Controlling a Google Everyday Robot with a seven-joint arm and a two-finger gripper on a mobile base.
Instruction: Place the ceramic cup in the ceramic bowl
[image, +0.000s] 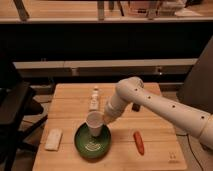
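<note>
A white ceramic cup stands upright over the far part of a green ceramic bowl on the wooden table. My gripper is at the cup's right side, at the end of the white arm that comes in from the right. It is opening at the cup's rim, with the cup's base low in the bowl. I cannot tell whether the base touches the bowl.
An orange carrot-like item lies right of the bowl. A pale rectangular sponge or packet lies left of it. A small white bottle stands behind the bowl. A dark chair is to the table's left.
</note>
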